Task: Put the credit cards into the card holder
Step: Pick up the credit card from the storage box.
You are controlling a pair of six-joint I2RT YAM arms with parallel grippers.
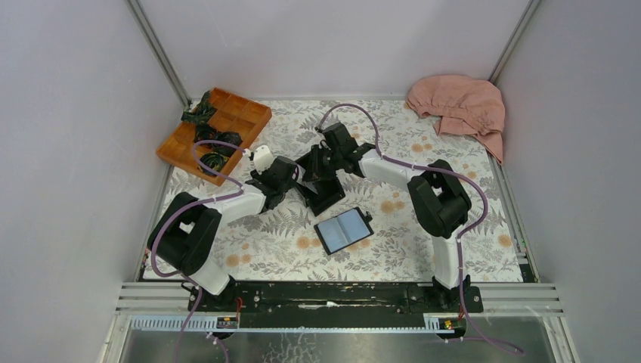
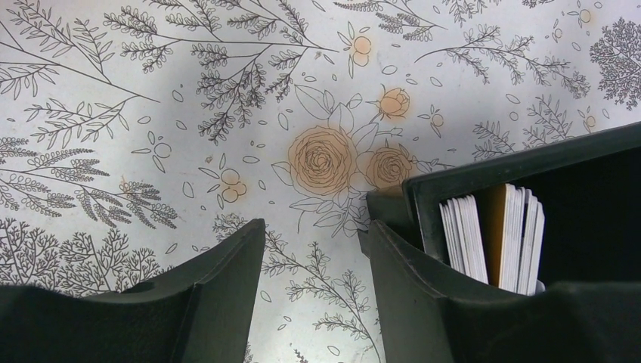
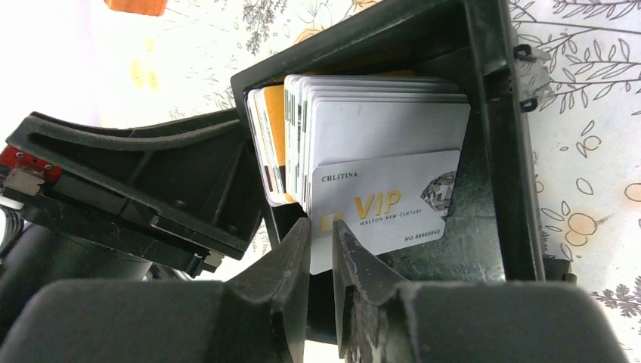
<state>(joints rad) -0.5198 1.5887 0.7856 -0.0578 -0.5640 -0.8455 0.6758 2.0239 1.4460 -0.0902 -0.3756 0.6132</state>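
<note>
Credit cards (image 3: 378, 144) stand packed on edge in the black box (image 1: 326, 198) at the middle of the table (image 1: 423, 257). None is in the card holder (image 1: 344, 231), which lies open and flat just near of the box. Your right fingers (image 3: 291, 257) are drawn almost together, with only a slit between them, over the lower left corner of the front VIP card (image 3: 393, 204). That card sits a little out of line with the stack. I cannot tell whether it is actually pinched or only touched. Your left fingers (image 2: 234, 257) are spread wide and hold nothing. One of them sits right against the outside of the box's corner and the other over bare table, so the box looks braced at most, not held. The likely trouble is the tight pack: a lift could drag neighbouring cards up with the front one, or pull the whole box along. A corner-only hold is also weak, so the card could twist or slip free on the way to the holder. Both arms crowd the same spot, so a quick retreat risks a knock between them. The holder is loose on the table and may slide or fold when a card is pushed into a pocket.
</note>
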